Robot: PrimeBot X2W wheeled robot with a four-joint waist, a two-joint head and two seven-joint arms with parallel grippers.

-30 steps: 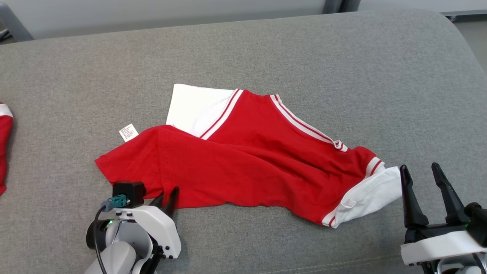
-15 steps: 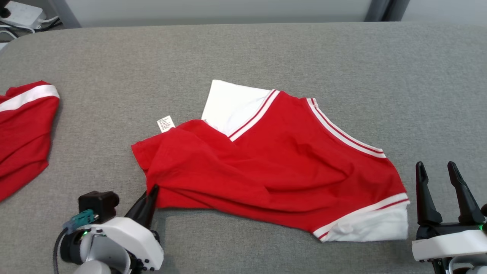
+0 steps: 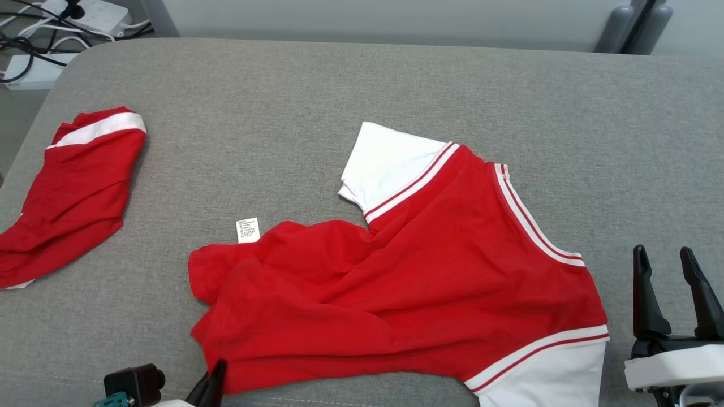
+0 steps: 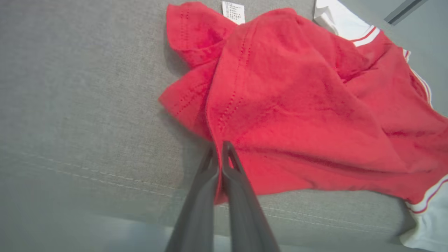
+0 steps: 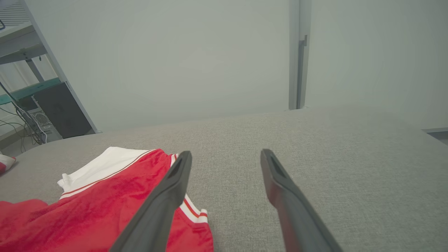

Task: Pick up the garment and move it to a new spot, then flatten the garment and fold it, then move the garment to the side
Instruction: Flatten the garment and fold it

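Red cotton with white sleeves and striped trim: a shirt (image 3: pixel 396 282) lies rumpled across the middle and near part of a grey cushion (image 3: pixel 283 102), its body creased and partly doubled over itself. One white sleeve (image 3: pixel 390 161) points toward the cushion's far edge; the other (image 3: pixel 548 379) reaches the cushion's near edge on the right. A small white care label (image 3: pixel 248 230) pokes out from the shirt's left end and rests flat on the cushion.

At the cushion's near edge, the left gripper (image 4: pixel 219 154) has its two dark fingers pressed together on the shirt's lower hem, a sliver of red cloth pinched between them. The hem bunches up around the fingertips, and the fabric beside them folds into a loose flap.

The right gripper (image 3: pixel 663 251) hangs over the cushion's near right part, just beside the shirt's striped collar edge, its fingers spread wide and holding nothing, clear of the cloth.

A second red piece of clothing (image 3: pixel 73 192) with a white band sits crumpled at the cushion's left edge, well apart from the shirt. White power strips (image 3: pixel 96 8) and black cables lie on the floor past the cushion's far left corner.
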